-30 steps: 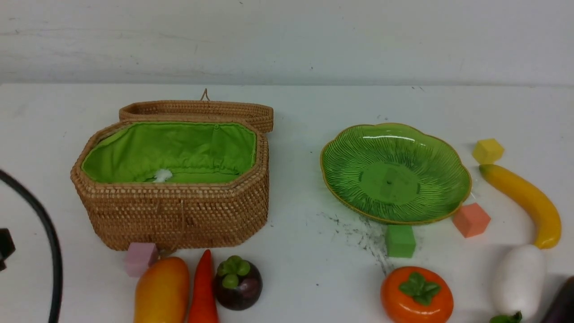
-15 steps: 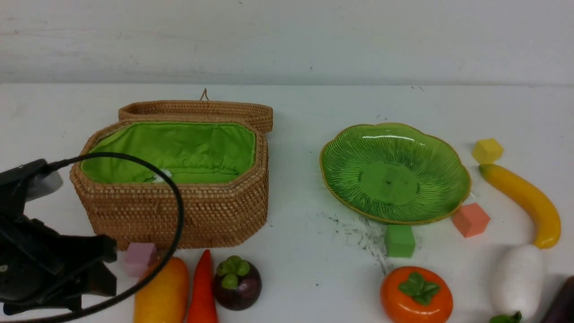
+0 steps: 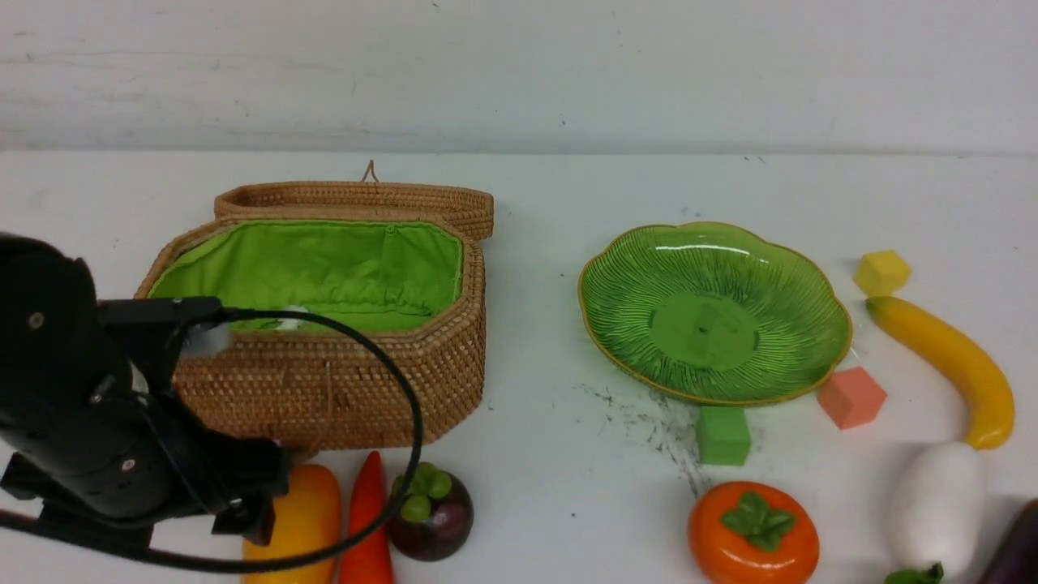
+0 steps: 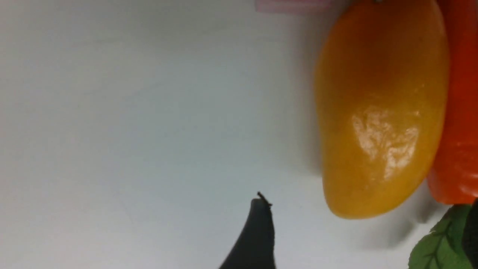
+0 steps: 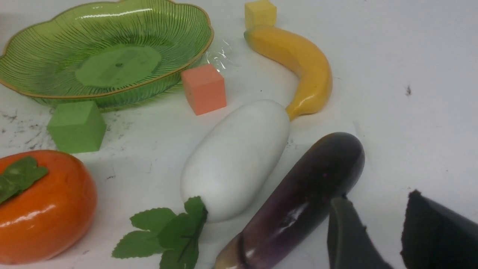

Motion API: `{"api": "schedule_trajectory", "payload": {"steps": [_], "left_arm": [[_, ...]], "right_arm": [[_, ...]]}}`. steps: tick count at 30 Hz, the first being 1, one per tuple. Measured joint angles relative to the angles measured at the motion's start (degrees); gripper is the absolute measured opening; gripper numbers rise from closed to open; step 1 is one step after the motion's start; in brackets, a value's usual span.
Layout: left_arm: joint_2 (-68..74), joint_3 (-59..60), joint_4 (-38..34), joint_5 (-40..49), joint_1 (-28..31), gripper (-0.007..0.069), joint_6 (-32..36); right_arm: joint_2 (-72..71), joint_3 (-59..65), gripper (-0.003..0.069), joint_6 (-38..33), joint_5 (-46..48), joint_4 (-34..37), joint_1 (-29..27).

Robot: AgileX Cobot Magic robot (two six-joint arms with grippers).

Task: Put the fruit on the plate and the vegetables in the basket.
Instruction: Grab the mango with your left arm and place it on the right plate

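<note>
The mango, red-orange carrot and mangosteen lie side by side in front of the open basket. My left arm stands over the mango's left side. In the left wrist view my left gripper is open and empty at the end of the mango, with the carrot beside it. The empty plate is at centre right, with the banana, persimmon and white vegetable near it. My right gripper is open and empty, low beside a purple eggplant.
The basket's lid lies open behind it. A green cube, an orange cube and a yellow cube sit around the plate. A pink cube lies by the mango's far end. The left arm's black cable loops in front of the basket.
My left arm has swung in from the left edge to the right and now covers the pink cube and the mango's left side. Nothing on the table has moved.
</note>
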Motion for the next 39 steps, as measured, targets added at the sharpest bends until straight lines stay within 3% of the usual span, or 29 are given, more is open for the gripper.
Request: {"api": "schedule_trajectory", "payload": {"steps": [6,24,33,39], "left_arm": [[5.2,-3.9,0.1,0.4,-3.5,0.0670,-1.2],[16.5,-5.2,2.1,-6.5,-3.6,0.0667,-5.6],[17.6,-5.3,2.2,-6.6,-3.6,0.0568,-5.7],[17.6,-5.3,2.4,-5.7,-3.6,0.0566,-5.7]], "right_arm": [[0.0,0.0,0.0245,0.0,0.0,0.0,0.0],[0.0,0.0,0.0245,0.0,0.0,0.0,0.0],[0.0,0.0,0.0245,0.0,0.0,0.0,0.0],[0.0,0.0,0.0245,0.0,0.0,0.0,0.0]]}}
